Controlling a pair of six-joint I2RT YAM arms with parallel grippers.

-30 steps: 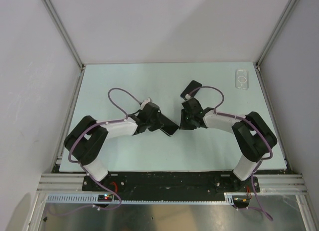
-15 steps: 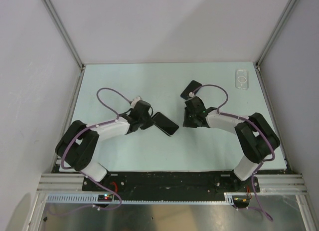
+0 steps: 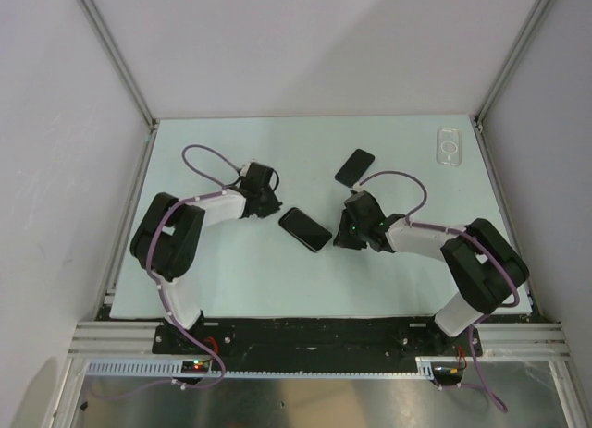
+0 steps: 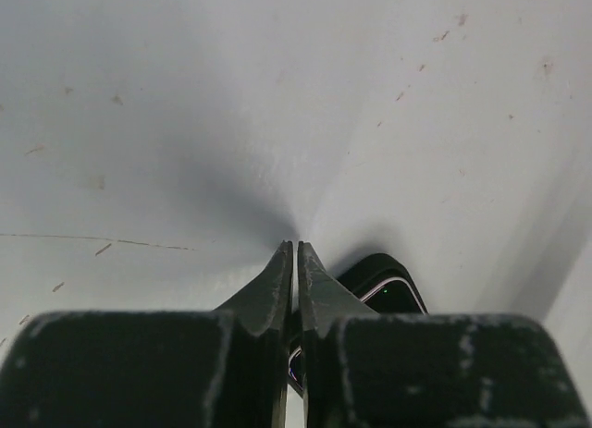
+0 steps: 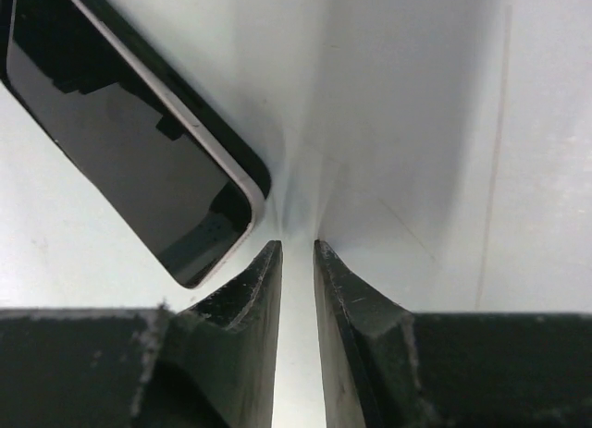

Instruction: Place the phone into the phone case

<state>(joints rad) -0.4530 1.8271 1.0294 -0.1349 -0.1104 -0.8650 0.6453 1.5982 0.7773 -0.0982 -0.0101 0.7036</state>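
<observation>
Clear phone case (image 3: pixel 450 147) lies flat at the far right corner of the bench (image 3: pixel 222 262), white ring mark upward, well apart from both arms and both phones.

The nearer black phone (image 3: pixel 305 229) lies flat and slantwise at mid-bench, between the two grippers and held by neither. The second black phone (image 3: pixel 355 166) lies flat farther back, just beyond the right arm's cable.

Left gripper (image 3: pixel 266 201): low over the bench, just left of the nearer phone. In the wrist view its fingers (image 4: pixel 277 285) are pressed together, tips touching, with nothing between them. A phone corner shows just beside them.

Right gripper (image 3: pixel 346 234): just right of the nearer phone. In the wrist view its fingers (image 5: pixel 252 289) are drawn almost together, leaving a narrow slit, and grip nothing. The phone's screen end (image 5: pixel 129 160) lies just beside the tips, apart from them.
</observation>
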